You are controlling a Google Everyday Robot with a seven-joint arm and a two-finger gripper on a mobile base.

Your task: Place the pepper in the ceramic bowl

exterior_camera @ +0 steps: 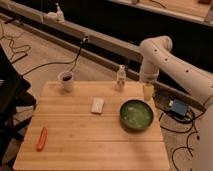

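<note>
The orange-red pepper [42, 138] lies on the wooden table [90, 145] near its front left corner. The dark-green ceramic bowl [136, 115] stands on the right side of the table with nothing in it. My gripper [148, 93] hangs from the white arm [156, 52] at the table's back right edge, just behind the bowl and far from the pepper. It holds nothing that I can see.
A white mug [65, 80] with dark contents stands at the back left. A flat white block [97, 104] lies mid-table. A small bottle [120, 78] stands at the back edge. Cables and a blue box [178, 107] lie on the floor to the right.
</note>
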